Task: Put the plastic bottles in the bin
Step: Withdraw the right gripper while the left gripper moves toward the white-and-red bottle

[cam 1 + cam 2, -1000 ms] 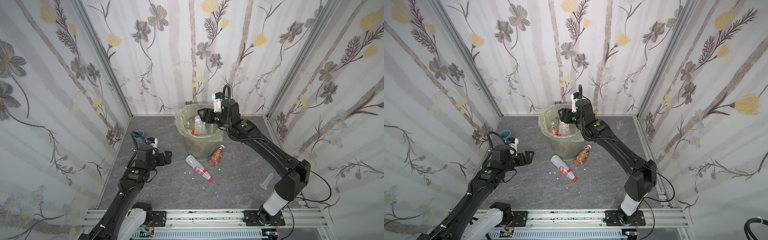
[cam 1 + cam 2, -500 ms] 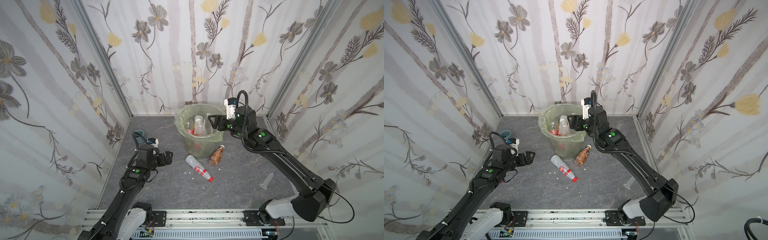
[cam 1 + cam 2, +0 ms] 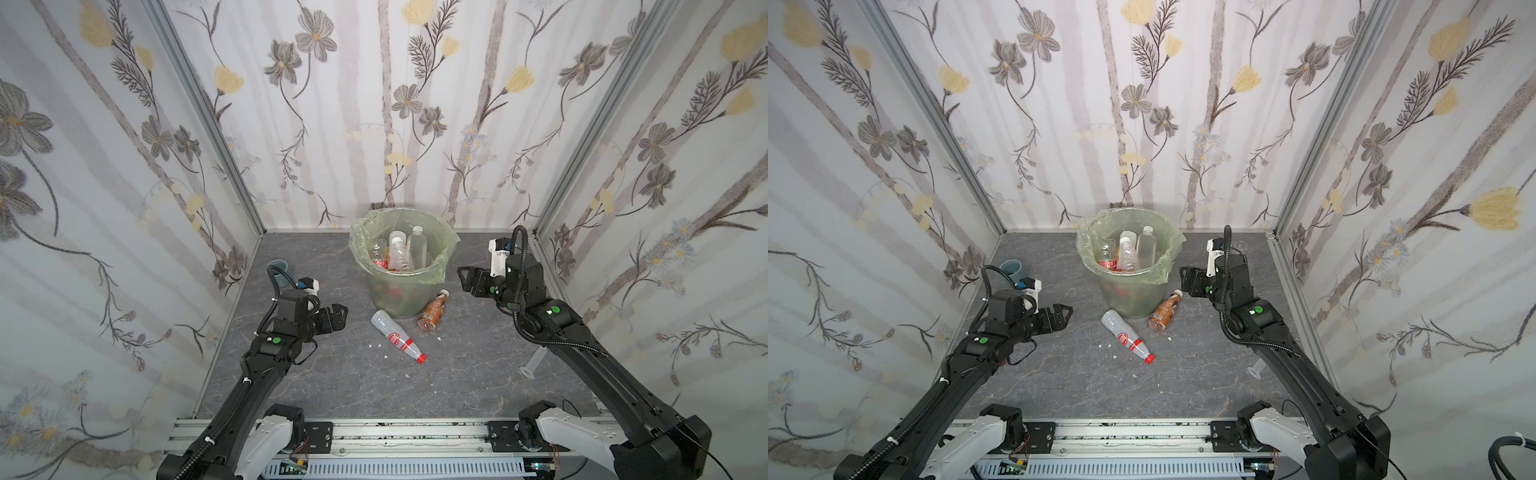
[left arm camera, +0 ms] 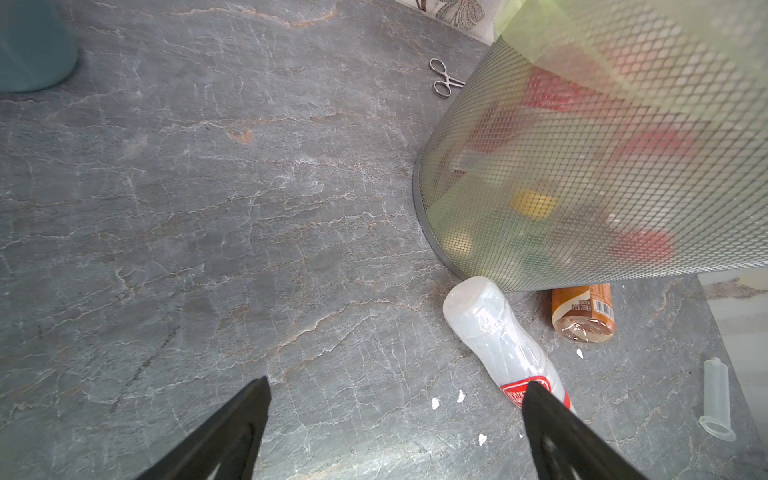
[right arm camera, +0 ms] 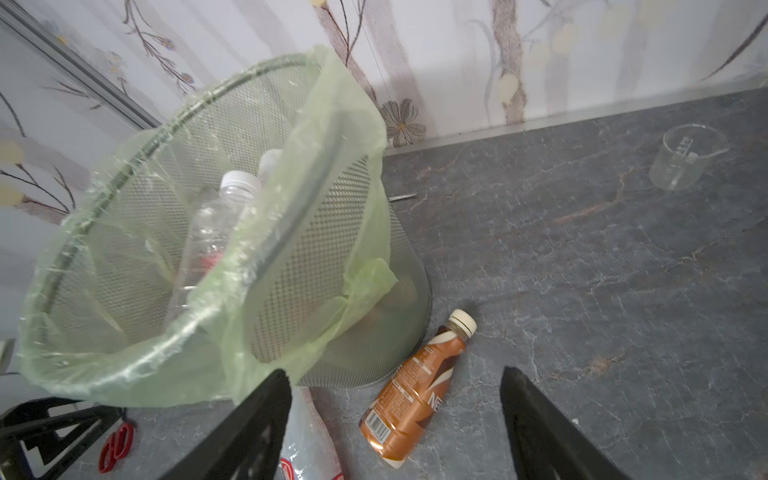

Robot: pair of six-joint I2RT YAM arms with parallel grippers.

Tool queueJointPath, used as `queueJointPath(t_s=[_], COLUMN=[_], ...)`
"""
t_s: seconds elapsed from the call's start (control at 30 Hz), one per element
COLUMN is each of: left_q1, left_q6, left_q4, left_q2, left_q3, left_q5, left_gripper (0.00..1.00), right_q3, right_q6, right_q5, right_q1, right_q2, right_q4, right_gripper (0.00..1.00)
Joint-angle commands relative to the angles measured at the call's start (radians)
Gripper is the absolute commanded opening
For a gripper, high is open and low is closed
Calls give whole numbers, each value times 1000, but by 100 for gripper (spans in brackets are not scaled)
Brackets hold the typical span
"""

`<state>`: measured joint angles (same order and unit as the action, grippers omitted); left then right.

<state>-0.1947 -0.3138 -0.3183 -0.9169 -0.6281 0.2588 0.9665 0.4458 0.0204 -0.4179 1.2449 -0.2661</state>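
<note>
Aslant, clear bottle (image 3: 397,338), base toward bin (image 3: 388,293)

Brown bottle (image 3: 1163,313) beside green-lined bin (image 3: 1133,296)

Top views: high, front, looking down at whole bench (image 3: 353,386), near-identical. Wrist cams: low, close, angled down; both share bin (image 4: 582,187) base, brown bottle (image 5: 411,395).
</note>
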Motion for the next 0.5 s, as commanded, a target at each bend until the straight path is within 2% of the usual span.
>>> queueJointPath(t_s=[0.0, 0.23, 0.47], left_q1=[0, -1, -27], left_q6=[-5, -22, -130], left_q4=[17, 18, 24], left_q2=[1, 3, 15], left_q3=[2, 11, 44], left_q5=[7, 21, 23], left_gripper=[96, 95, 94], right_q3=[-49, -157, -189], right_q6=[50, 118, 126], right_q5=[15, 45, 44], right_q1=[8, 9, 9], right_q2=[0, 16, 13], right_q4=[46, 103, 121], right_gripper=[79, 78, 78])
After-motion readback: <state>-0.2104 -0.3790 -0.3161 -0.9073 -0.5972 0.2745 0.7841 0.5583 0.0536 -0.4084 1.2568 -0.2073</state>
